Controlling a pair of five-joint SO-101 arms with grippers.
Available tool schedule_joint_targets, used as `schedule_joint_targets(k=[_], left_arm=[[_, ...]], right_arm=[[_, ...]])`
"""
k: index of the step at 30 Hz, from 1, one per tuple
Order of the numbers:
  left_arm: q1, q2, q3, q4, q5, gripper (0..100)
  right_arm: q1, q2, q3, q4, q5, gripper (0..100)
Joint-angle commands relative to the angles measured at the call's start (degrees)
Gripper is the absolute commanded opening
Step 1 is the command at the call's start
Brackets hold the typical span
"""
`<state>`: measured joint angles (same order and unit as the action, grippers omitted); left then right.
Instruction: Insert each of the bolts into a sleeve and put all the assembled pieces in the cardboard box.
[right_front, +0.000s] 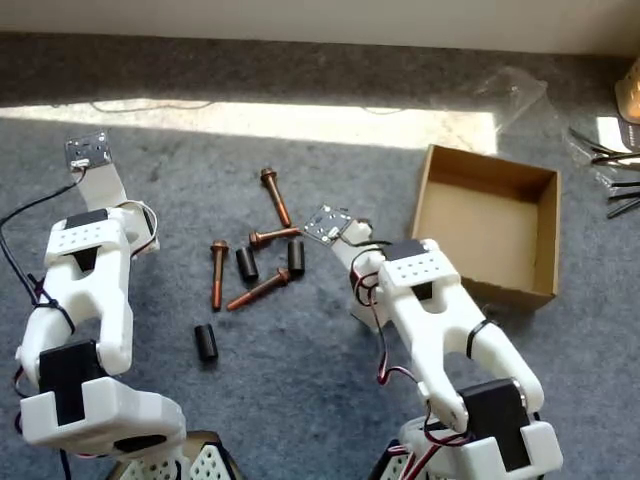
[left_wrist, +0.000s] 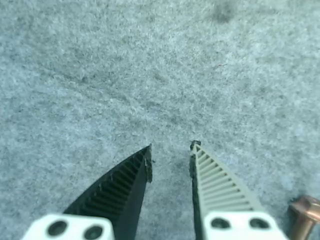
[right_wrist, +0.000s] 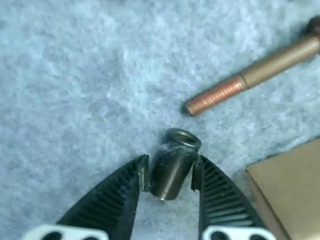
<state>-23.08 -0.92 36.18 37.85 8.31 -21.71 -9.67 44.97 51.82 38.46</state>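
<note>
Several copper bolts (right_front: 258, 289) and three black sleeves (right_front: 246, 263) lie scattered on the grey carpet between the arms. The open cardboard box (right_front: 545, 240) sits at the right and holds nothing. My right gripper (right_wrist: 170, 162) is part open around a further black sleeve (right_wrist: 177, 149), lying on the carpet, with a bolt's threaded end (right_wrist: 215, 96) a little beyond it and a box corner (right_wrist: 287, 187) beside it. My left gripper (left_wrist: 171, 147) is open over bare carpet with nothing between its fingers. A bolt head (left_wrist: 305, 212) lies beside its pale finger.
One sleeve (right_front: 205, 342) lies apart, nearer the arm bases. The right arm (right_front: 430, 300) stands between the bolt pile and the box; the left arm (right_front: 90, 270) is at the far left. Clear plastic wrap (right_front: 510, 95) and cables (right_front: 610, 170) lie beyond the box.
</note>
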Motion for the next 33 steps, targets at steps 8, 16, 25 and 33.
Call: schedule_joint_targets(k=[8, 16, 25, 33], left_arm=[[1.54, -0.22, -0.13, -0.70, 0.18, 13], [1.54, -0.22, -0.13, -0.62, 0.18, 13], [1.54, -0.22, -0.13, -0.62, 0.18, 13], [1.54, -0.22, -0.13, -0.62, 0.18, 13]], right_arm=[[0.57, -0.04, -0.40, -0.92, 0.62, 12.8], [0.31, 5.93, -1.36, -0.92, 0.09, 12.6], [1.45, 8.84, -9.71, 2.24, -5.71, 0.5], [1.36, -2.51, -16.04, 16.13, -5.71, 0.5]])
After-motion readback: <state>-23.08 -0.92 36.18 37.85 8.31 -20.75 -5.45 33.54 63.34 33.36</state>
